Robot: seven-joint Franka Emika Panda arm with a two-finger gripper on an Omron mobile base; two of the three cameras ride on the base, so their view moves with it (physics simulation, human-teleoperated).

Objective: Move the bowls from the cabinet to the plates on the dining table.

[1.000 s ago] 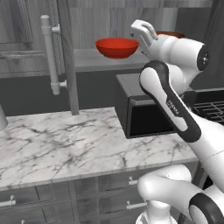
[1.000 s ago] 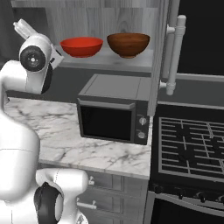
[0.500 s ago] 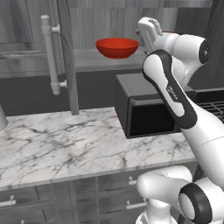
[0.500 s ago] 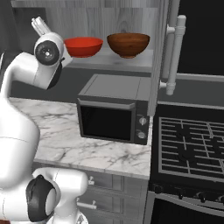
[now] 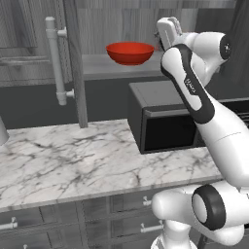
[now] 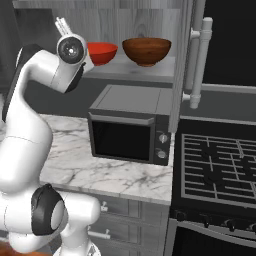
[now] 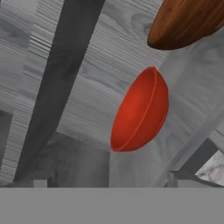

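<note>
I've got the claw (image 5: 164, 30) wide, empty, just right of the red bowl (image 5: 130, 52). Risk: clipping its rim (brown bowl (image 6: 146, 50) sits beside it), shoving it off the shelf (image 6: 130, 72).

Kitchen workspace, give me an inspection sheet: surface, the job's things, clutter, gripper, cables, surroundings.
Surface: marble counter, veined, carrying a microwave.
Job's things: red bowl and brown bowl side by side, apart, upright on the shelf of the cabinet, door open. Plates and dining table: nothing seen.
Clutter: nothing seen.
Gripper: gripper open, empty, raised to shelf height beside the red bowl, not touching it; the hand view faces the red bowl.
Cables: nothing seen.
Surroundings: stove right of the microwave, drawers under the counter.
</note>
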